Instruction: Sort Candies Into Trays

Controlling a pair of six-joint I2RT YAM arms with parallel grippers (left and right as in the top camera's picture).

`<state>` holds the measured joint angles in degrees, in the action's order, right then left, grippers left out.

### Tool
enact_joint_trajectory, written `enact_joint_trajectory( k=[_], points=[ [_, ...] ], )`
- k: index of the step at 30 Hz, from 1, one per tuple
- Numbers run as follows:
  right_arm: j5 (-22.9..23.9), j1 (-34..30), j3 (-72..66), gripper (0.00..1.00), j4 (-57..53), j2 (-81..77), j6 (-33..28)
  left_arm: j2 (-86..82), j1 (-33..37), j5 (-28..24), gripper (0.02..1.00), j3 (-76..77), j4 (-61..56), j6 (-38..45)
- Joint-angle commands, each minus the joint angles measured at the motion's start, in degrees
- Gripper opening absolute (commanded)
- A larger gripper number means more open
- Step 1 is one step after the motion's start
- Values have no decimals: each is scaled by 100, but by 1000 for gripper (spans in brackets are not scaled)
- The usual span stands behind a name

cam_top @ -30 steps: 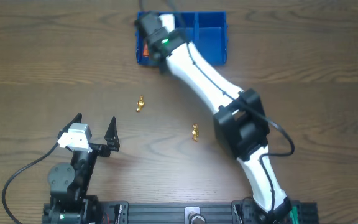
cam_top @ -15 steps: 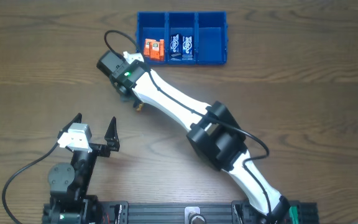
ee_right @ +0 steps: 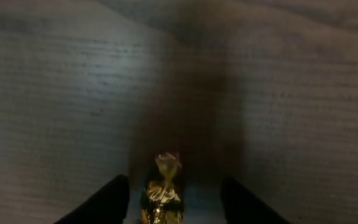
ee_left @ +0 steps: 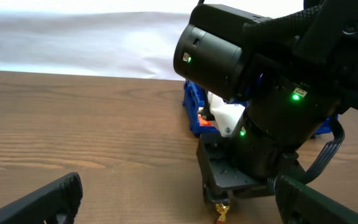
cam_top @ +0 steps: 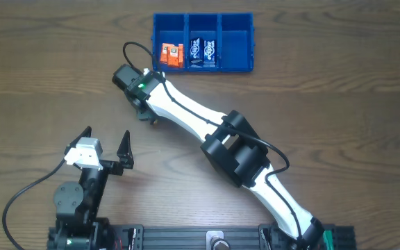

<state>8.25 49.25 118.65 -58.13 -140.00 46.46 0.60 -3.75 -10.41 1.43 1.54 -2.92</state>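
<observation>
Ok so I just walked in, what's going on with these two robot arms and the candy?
Candies are being sorted into a blue tray. The right arm stretches across the table, its jaws open on either side of a gold-wrapped candy, not yet closed on it. The left arm sits near its base, jaws open and holding nothing. The tray's left compartment holds orange candies, the middle one holds dark blue ones, and the right one looks empty.

You have a brown wood-grain table (cam_top: 339, 90) spread out before you, its grain running side to side. Beyond the table's far edge stands a plain white backdrop (ee_left: 73, 37). Along the table's near edge runs a black rail (cam_top: 179, 235), with a small grey knob (cam_top: 217, 242) at its middle.
</observation>
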Motion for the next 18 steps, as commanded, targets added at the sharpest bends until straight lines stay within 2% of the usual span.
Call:
enact_joint_trajectory(
  k=[1,11,18],
  points=[
    [-68,20,17,448,-31,-94,177,-35,39,-109,998,-116,181,61],
    [-195,46,15,417,-52,-125,225,-35,39,-109,998,-116,181,61],
    [-192,50,-170,255,72,-125,310,-35,39,-107,998,-116,181,59]
  ],
)
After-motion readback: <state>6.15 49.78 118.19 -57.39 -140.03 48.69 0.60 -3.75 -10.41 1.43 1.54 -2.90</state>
